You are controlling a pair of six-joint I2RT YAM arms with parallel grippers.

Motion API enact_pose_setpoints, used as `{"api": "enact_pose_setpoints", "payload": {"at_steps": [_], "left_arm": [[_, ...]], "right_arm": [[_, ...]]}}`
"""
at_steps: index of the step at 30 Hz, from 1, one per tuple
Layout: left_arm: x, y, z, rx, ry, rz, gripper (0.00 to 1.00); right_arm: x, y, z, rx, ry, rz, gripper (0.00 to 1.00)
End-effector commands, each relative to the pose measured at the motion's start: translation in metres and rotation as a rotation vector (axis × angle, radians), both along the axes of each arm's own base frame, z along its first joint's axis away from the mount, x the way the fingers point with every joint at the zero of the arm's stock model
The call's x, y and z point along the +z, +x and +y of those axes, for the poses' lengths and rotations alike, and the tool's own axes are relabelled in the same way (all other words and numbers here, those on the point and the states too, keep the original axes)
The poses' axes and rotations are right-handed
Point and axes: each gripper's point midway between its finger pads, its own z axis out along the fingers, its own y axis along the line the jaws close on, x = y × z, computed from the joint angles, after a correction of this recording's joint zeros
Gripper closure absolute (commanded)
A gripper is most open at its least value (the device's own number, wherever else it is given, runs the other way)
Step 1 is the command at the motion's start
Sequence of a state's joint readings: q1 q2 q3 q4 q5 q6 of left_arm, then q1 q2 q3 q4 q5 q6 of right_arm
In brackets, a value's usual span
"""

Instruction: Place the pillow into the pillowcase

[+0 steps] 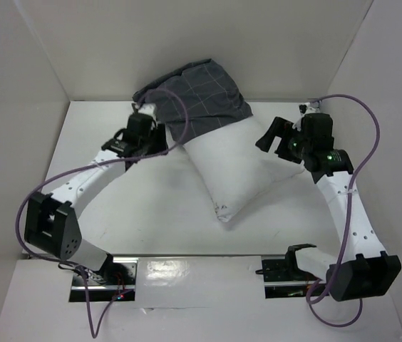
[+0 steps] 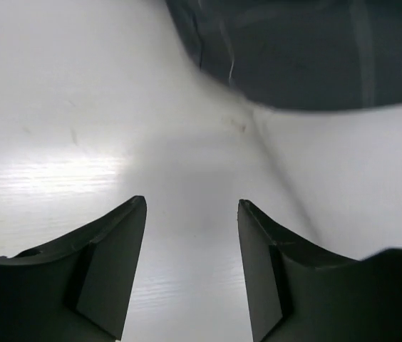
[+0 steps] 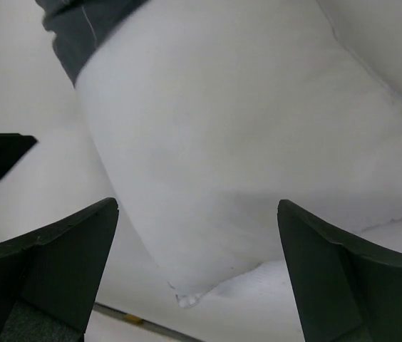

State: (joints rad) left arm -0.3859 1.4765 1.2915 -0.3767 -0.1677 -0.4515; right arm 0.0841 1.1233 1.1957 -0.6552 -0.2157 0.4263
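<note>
The white pillow [image 1: 236, 167] lies at an angle on the table, its far end tucked inside the dark grid-patterned pillowcase [image 1: 197, 89] and its near corner bare. My left gripper [image 1: 142, 112] is at the pillowcase's left edge. In the left wrist view it [image 2: 192, 201] is open over bare table, with the pillowcase [image 2: 308, 50] and pillow [image 2: 358, 178] ahead on the right. My right gripper [image 1: 272, 139] hovers at the pillow's right side. The right wrist view shows it [image 3: 197, 203] wide open, the pillow [image 3: 222, 142] below it and the pillowcase [image 3: 80, 21] at top left.
White walls [image 1: 37, 64] enclose the table [image 1: 151, 206] on the left, back and right. Purple cables [image 1: 179, 125] loop off both arms, the left one across the pillowcase. The arm mounts [image 1: 115, 274] sit at the near edge.
</note>
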Motion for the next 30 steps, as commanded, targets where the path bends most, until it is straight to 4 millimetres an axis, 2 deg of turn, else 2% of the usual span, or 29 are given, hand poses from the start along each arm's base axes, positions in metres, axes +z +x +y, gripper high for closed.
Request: {"api": "enact_pose_setpoints", "payload": {"at_steps": [1, 2, 3, 5, 8, 10, 14, 15, 17, 18, 20, 25, 27, 30], "left_arm": [[-0.031, 0.008, -0.025, -0.080, -0.102, -0.089, 0.32], [-0.036, 0.009, -0.028, -0.093, -0.112, -0.093, 0.32], [-0.053, 0.008, -0.030, -0.110, -0.107, -0.076, 0.39], [-0.052, 0.018, -0.038, -0.133, -0.123, -0.121, 0.39], [-0.073, 0.028, -0.044, -0.159, -0.111, -0.101, 0.26], [-0.084, 0.038, -0.050, -0.182, -0.089, -0.088, 0.13], [-0.084, 0.055, -0.059, -0.214, -0.082, -0.105, 0.09], [-0.097, 0.059, -0.061, -0.220, -0.065, -0.085, 0.09], [-0.095, 0.075, -0.059, -0.211, -0.045, -0.091, 0.09], [-0.108, 0.077, -0.059, -0.217, -0.028, -0.066, 0.11], [-0.103, 0.089, -0.055, -0.196, -0.027, -0.086, 0.11], [-0.097, 0.114, -0.045, -0.163, -0.019, -0.119, 0.19], [-0.101, 0.121, -0.041, -0.153, -0.018, -0.116, 0.26], [-0.095, 0.129, -0.031, -0.136, -0.014, -0.138, 0.35]], "right_arm": [[-0.034, -0.024, 0.009, 0.029, 0.039, 0.124, 0.00], [-0.036, -0.028, 0.010, 0.033, 0.052, 0.130, 0.00], [-0.044, -0.030, 0.012, 0.032, 0.066, 0.148, 0.00], [-0.045, -0.034, 0.019, 0.067, 0.092, 0.150, 0.00], [-0.056, -0.040, 0.030, 0.106, 0.147, 0.190, 0.00], [-0.066, -0.042, 0.036, 0.119, 0.184, 0.220, 0.00], [-0.079, -0.050, 0.054, 0.159, 0.261, 0.281, 0.00], [-0.077, -0.050, 0.058, 0.170, 0.274, 0.278, 0.00], [-0.076, -0.051, 0.064, 0.171, 0.273, 0.279, 0.00], [-0.074, -0.047, 0.062, 0.156, 0.261, 0.267, 0.00], [-0.071, -0.046, 0.061, 0.149, 0.255, 0.263, 0.00], [-0.077, -0.043, 0.056, 0.127, 0.226, 0.289, 0.00], [-0.072, -0.038, 0.055, 0.124, 0.211, 0.279, 0.00], [-0.075, -0.036, 0.051, 0.112, 0.189, 0.282, 0.00]]}}
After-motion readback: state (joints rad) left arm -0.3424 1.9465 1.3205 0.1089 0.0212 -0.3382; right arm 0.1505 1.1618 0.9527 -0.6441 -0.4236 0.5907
